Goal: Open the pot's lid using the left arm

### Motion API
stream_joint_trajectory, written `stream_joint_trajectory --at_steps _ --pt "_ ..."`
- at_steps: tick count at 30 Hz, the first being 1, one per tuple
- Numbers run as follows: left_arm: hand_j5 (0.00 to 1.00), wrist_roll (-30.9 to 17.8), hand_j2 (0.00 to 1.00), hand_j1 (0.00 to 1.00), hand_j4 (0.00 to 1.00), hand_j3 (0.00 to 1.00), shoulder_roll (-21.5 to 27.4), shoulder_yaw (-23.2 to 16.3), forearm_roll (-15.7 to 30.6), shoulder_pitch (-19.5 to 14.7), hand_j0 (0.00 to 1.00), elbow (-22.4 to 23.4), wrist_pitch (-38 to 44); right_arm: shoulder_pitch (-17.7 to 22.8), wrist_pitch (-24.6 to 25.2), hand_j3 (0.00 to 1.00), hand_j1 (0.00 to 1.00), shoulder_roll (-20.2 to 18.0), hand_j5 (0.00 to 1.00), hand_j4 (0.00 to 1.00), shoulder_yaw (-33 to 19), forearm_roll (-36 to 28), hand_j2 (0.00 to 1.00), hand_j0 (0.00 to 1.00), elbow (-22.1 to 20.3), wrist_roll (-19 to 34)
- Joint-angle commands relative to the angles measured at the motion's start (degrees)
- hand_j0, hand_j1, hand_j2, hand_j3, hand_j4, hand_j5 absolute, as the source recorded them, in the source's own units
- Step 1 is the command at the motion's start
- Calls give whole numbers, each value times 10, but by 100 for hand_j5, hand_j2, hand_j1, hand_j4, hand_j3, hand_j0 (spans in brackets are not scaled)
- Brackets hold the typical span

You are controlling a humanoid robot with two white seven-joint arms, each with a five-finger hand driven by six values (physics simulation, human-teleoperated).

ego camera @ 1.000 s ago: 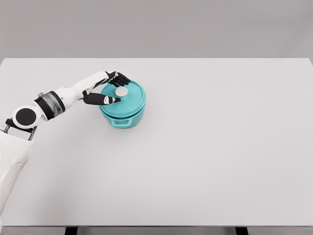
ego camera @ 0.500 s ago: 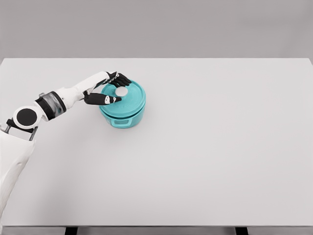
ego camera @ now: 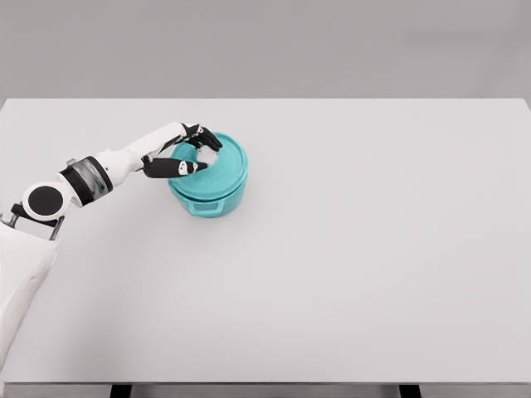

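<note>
Left hand [ego camera: 192, 154] closes on the small white round knob [ego camera: 206, 154] atop a teal pot lid [ego camera: 217, 166].

Reaching in from the left across the pale grey surface [ego camera: 373, 249], its black fingers [ego camera: 207, 138] and thumb curl around the knob; whether the grip is firm cannot be told. Round teal pot [ego camera: 211, 197] sits left of centre, lid seated. Rigid and probably smooth, the lid looks best lifted by its central knob.

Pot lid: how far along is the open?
Done: the left hand has reached the teal pot and sits over the lid. In hand: its fingers and thumb are closing around the white knob, which is partly hidden; a firm grip cannot be confirmed. Left: the lid looks seated flush on the pot, so the lift and removal are not yet done. The right arm is out of view.
</note>
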Motion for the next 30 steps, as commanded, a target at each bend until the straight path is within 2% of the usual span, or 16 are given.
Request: stream_joint_trajectory --at_steps 1,30 --pt "55 0 55 55 55 55 1 0 3 0 55 -1 0 0 0 100 100 0 100 100 0 0 100 100 0 0" --pt "52 0 52 52 52 52 7 5 6 -4 52 -31 7 0 0 100 100 0 100 100 0 0 100 100 0 0"
